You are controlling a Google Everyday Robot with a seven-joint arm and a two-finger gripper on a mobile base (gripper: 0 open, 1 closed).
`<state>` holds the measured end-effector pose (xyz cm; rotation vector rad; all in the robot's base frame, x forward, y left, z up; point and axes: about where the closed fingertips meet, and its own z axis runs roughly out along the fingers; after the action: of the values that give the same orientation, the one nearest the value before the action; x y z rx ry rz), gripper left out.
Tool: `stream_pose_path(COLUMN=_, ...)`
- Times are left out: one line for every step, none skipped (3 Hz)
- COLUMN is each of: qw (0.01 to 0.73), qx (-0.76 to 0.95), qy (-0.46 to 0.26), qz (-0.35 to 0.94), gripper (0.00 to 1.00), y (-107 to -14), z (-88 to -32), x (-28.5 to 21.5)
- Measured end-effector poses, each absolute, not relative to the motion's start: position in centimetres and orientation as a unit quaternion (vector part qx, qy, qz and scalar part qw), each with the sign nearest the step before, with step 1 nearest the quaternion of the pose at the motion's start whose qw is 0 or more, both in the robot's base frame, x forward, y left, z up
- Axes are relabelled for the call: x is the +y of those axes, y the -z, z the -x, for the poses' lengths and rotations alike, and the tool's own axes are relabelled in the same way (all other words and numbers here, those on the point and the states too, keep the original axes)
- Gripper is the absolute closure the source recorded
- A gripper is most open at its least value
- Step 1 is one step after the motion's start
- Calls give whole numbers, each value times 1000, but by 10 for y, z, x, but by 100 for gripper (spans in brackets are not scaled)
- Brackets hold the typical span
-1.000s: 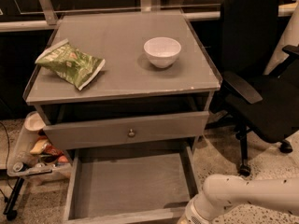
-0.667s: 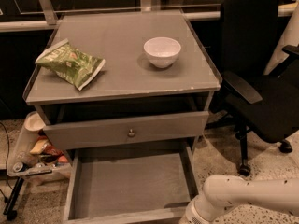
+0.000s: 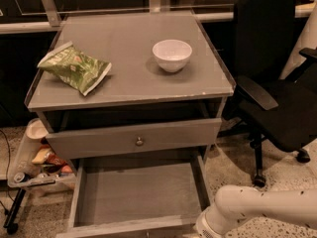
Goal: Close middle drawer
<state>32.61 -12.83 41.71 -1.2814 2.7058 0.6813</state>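
Our pincer (image 3: 203,230), at the tip of the white arm (image 3: 267,207) on the bottom edge, is just beside the right front corner of the middle drawer (image 3: 138,192); we cannot tell whether it grasps anything. That drawer stands pulled out beneath the knobbed upper front (image 3: 99,143), and the surface (image 3: 129,81) above carries a white bowl (image 3: 172,54) and a green bag (image 3: 74,67).

Grey cabinet, tabletop (image 3: 129,86): one green snack bag (image 3: 74,69) at left, one white bowl (image 3: 172,54) at right, well apart. Upper drawer front (image 3: 89,142) with round knob (image 3: 139,141). Middle drawer (image 3: 138,192) below it, pulled out, plain grey inside. Gripper (image 3: 204,230) (mostly cut off by the bottom edge) by the drawer's front right corner, on a white arm (image 3: 267,205). Black office chair (image 3: 277,98) at right.
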Motion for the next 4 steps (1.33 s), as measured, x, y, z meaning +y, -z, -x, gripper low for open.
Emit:
stream_pose_path(qw=36, qx=881, qy=-222, qz=417, gripper=0, y=-417, z=-326, x=-128)
stream_pose_path(qw=35, qx=880, qy=-221, qz=419, gripper=19, y=-417, z=-327, x=-128)
stream_pose_path(qw=47, qx=876, qy=-216, qz=428, gripper=42, y=-417, z=-350, x=-120)
stream_pose_path(qw=51, qx=876, qy=-214, qz=430, gripper=66, y=-415, z=-357, x=-118)
